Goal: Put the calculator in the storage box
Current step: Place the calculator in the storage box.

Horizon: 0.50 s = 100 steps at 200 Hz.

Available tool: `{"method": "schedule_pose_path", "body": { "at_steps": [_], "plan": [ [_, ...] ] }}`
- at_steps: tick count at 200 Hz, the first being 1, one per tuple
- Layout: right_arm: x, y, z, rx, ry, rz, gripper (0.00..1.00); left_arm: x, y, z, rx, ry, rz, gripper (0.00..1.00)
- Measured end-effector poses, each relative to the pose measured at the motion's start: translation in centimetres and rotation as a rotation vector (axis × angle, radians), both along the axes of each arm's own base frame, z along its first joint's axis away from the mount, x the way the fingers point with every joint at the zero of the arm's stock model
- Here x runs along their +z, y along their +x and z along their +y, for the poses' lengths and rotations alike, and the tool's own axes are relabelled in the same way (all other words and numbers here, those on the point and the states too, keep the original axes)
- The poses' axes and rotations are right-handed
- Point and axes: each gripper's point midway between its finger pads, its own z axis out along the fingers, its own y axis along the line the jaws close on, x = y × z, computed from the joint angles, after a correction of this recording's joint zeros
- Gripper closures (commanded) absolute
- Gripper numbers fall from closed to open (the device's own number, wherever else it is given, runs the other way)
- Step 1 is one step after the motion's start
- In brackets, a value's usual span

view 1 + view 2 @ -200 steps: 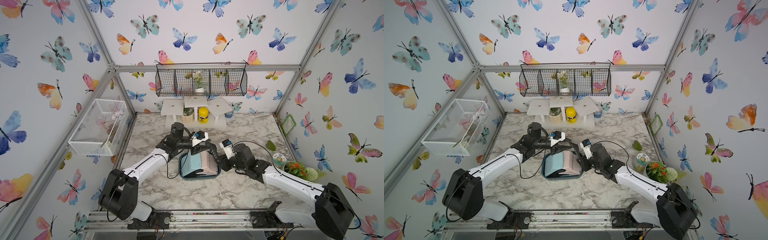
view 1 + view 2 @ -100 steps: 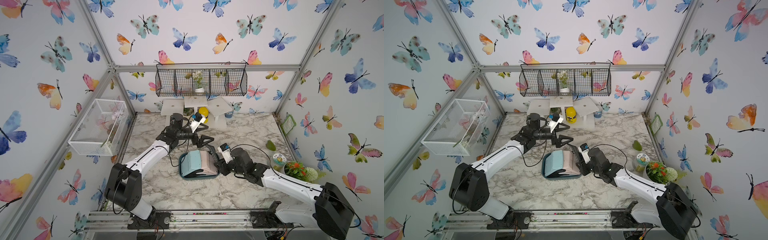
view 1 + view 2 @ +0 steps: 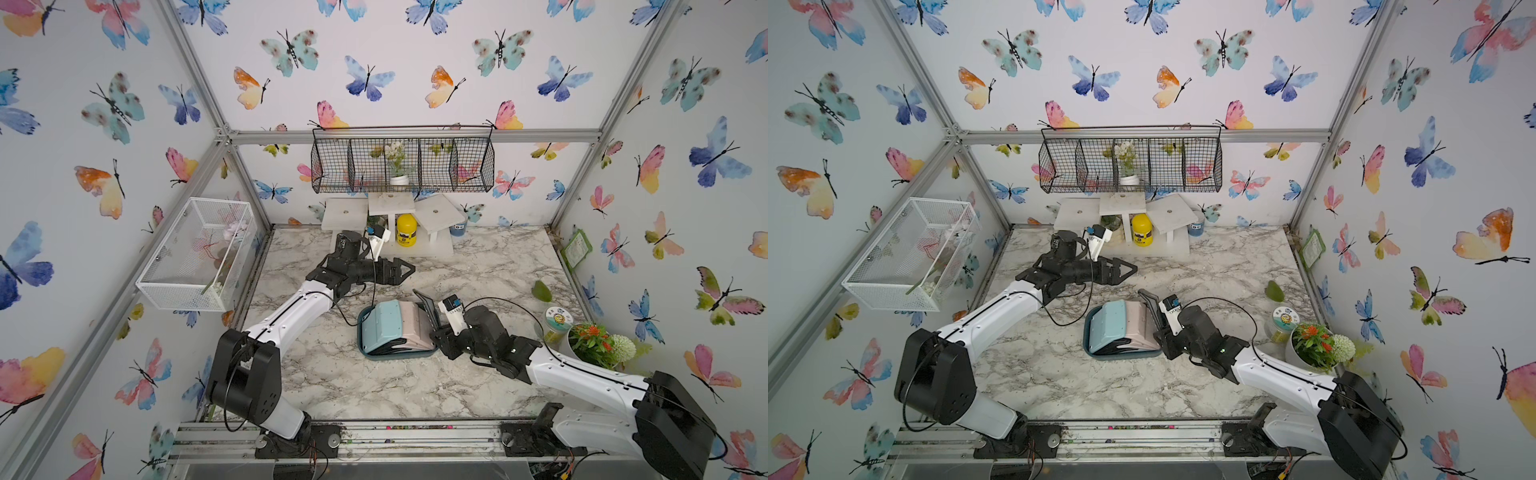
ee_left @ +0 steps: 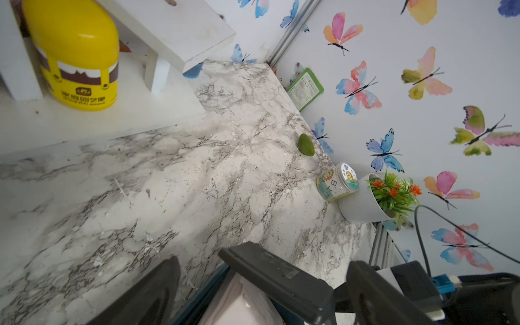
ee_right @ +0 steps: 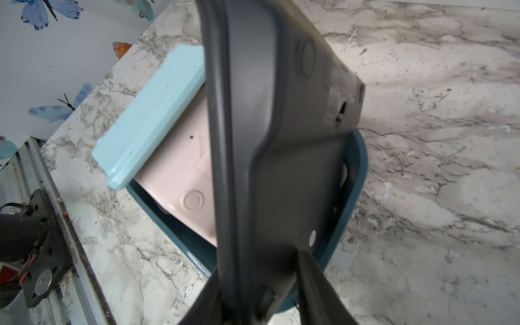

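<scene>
marble tabletop (image 3: 478, 266) spreads under both claws. storage box (image 3: 395, 355), the dark teal tub, sits right at the tips of the right claw (image 3: 435, 330). it is apart from the left claw (image 3: 405, 272), on the side toward the robot's base. the right claw is clenched on the black calculator (image 3: 424, 305), which stands on edge and tilted, rising from the claw's tips. its lower end is over the end of the box nearest that claw; whether it touches the box floor i cannot tell. just past it from the right claw, a pink calculator (image 3: 409, 322) lies in the box. a light blue calculator (image 3: 380, 326) rests on the pink one and overhangs the rim at the end farthest from that claw. the left claw hangs released above bare marble, its fingers (image 4: 152, 292) spread wide and gripping nothing.
</scene>
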Motion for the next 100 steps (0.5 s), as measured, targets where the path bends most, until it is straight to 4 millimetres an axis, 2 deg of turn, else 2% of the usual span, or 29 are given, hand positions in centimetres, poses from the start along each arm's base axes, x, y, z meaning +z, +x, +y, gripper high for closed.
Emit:
{"method": "schedule_pose_path", "body": {
  "at_steps": [41, 100],
  "plan": [
    [-1.1, -1.3, -0.4, 0.005, -0.006, 0.026, 0.62, -1.4, -0.6, 2.5, 0.14, 0.009, 0.108, 0.01],
    [-2.2, -2.1, -0.3, 0.001, -0.036, 0.035, 0.64, 1.6, -1.7, 4.3, 0.279, -0.021, 0.08, 0.01]
  ]
}}
